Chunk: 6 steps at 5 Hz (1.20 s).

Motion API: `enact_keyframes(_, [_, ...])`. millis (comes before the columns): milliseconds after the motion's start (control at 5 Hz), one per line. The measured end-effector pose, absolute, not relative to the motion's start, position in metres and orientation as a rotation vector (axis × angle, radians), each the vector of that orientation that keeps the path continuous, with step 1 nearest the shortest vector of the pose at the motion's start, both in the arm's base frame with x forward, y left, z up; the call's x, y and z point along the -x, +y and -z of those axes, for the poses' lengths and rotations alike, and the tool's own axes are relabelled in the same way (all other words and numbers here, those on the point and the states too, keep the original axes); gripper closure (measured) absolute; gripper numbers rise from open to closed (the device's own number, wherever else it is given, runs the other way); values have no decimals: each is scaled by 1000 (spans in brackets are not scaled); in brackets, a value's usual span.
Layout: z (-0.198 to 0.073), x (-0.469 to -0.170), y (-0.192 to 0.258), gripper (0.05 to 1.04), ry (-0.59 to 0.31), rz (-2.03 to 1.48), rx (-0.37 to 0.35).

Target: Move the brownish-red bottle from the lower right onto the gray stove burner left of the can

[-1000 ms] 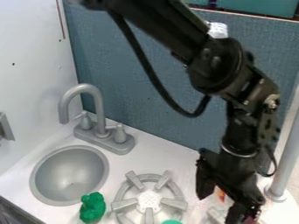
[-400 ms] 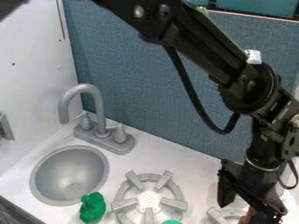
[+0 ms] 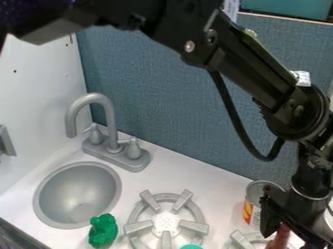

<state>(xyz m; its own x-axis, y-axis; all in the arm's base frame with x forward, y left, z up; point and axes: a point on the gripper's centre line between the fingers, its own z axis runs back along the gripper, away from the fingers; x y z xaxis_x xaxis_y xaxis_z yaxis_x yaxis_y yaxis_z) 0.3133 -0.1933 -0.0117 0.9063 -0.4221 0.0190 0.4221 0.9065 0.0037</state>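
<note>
Evidently, hand (image 3: 292,239) apart; reddish-brown object (image 3: 279,237) appears between its fingers (contact unclear). Can (image 3: 253,206) just beside hand; sideways drift could topple it.

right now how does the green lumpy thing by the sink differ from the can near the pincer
The green lumpy thing is green all over, while the can has a grey rim and an orange and yellow patch on white. The green thing is knobbly; the can is a smooth cylinder. The green thing sits beside the sink, the can upright near the pincer. Both are on the white counter.
</note>
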Motion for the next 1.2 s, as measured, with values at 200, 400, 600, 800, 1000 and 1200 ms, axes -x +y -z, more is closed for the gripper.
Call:
enact_keyframes(200, [18, -320, -196, 140, -28, 408, -4])
enact_keyframes(400, [27, -325, -198, 417, -11, 398, -19])
enact_keyframes(600, [27, -327, -198, 673, -4, 381, -30])
enact_keyframes(800, [27, -324, -195, 715, 26, 381, -26])
enact_keyframes(1000, [17, -311, -185, 715, 49, 377, 1])
enact_keyframes(1200, [-11, -302, -168, 719, 35, 344, 47])
